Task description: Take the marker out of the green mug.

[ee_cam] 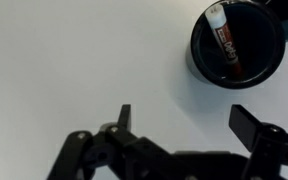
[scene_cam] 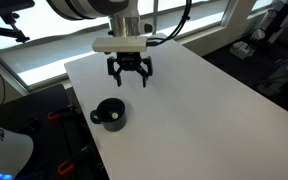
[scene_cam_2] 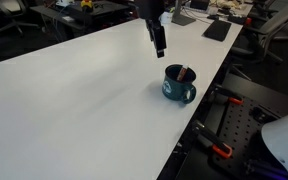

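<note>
The dark green mug (scene_cam: 110, 115) stands on the white table (scene_cam: 194, 100) near its edge, handle to one side. It also shows in an exterior view (scene_cam_2: 178, 85) and at the top right of the wrist view (ee_cam: 236, 44). A marker (ee_cam: 224, 42) with a white cap end and red body leans inside it; its tip shows above the rim in an exterior view (scene_cam_2: 183, 73). My gripper (scene_cam: 130, 76) hangs above the table, open and empty, some way from the mug. It also shows in an exterior view (scene_cam_2: 158, 44) and the wrist view (ee_cam: 189, 122).
The table edge runs close by the mug. Beyond it are dark equipment and cables with orange clamps (scene_cam_2: 219, 150). Desks with clutter (scene_cam_2: 216, 28) stand behind the table. Windows (scene_cam: 44, 40) lie at the back.
</note>
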